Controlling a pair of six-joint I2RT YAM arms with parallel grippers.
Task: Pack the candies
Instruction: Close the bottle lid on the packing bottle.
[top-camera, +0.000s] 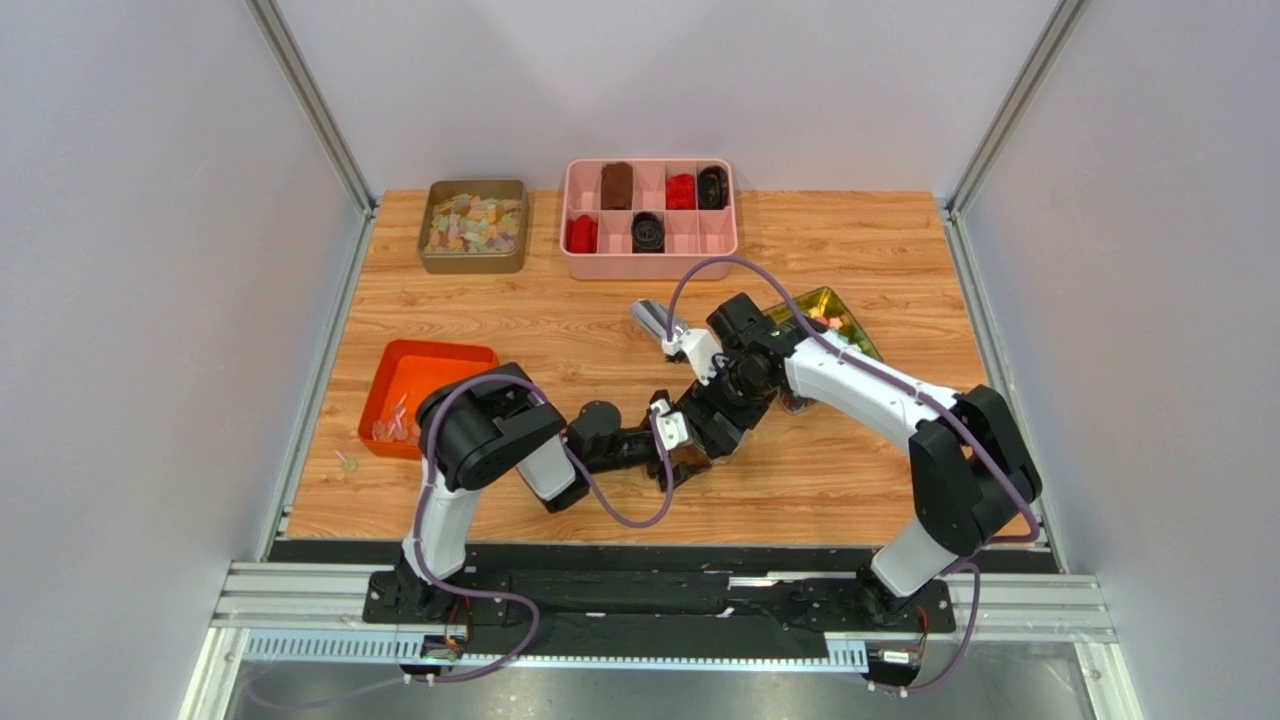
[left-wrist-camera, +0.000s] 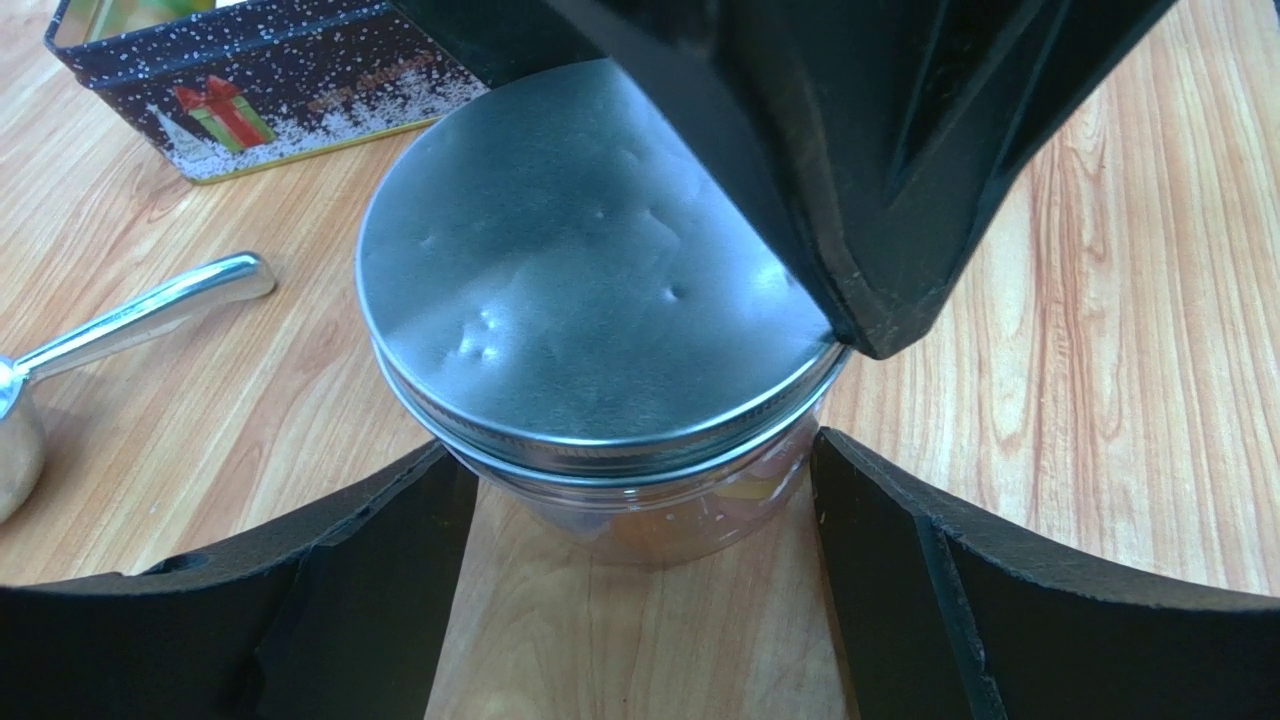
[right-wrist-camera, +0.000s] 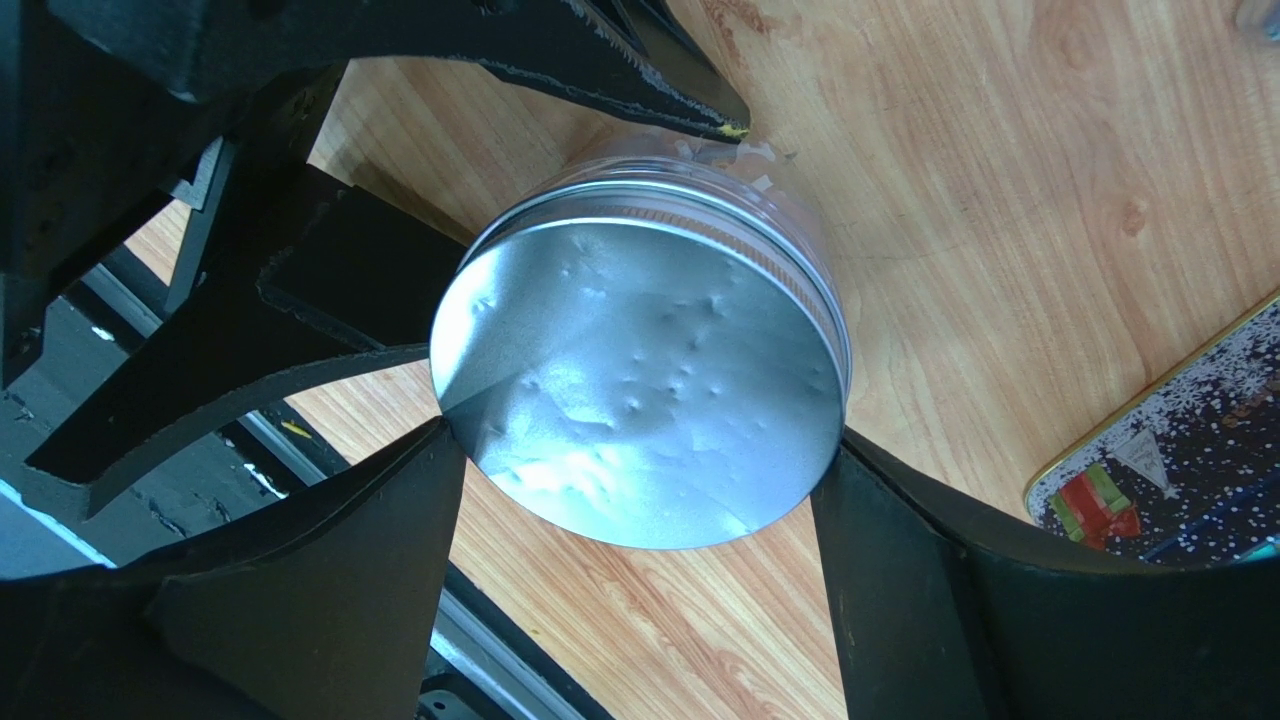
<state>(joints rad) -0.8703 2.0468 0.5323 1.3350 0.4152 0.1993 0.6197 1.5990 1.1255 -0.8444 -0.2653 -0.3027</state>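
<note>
A clear jar (left-wrist-camera: 661, 518) with a dented silver lid (left-wrist-camera: 586, 300) stands on the wooden table near the front middle. My left gripper (left-wrist-camera: 634, 446) is closed around the jar's clear wall, one finger on each side. From above, my right gripper (right-wrist-camera: 639, 435) is closed on the rim of the lid (right-wrist-camera: 646, 390). In the top view both grippers, left (top-camera: 688, 446) and right (top-camera: 724, 408), meet there and hide the jar. A few thin wrapped candies (top-camera: 394, 425) lie in the orange tray (top-camera: 436, 360) at the left. Orange shapes show dimly through the jar wall.
A metal scoop (top-camera: 651, 318) lies behind the grippers. A Christmas tin (top-camera: 834, 318) of bright sweets sits to the right under the right arm. At the back are a tin of pastel pieces (top-camera: 473, 225) and a pink compartment tray (top-camera: 649, 252).
</note>
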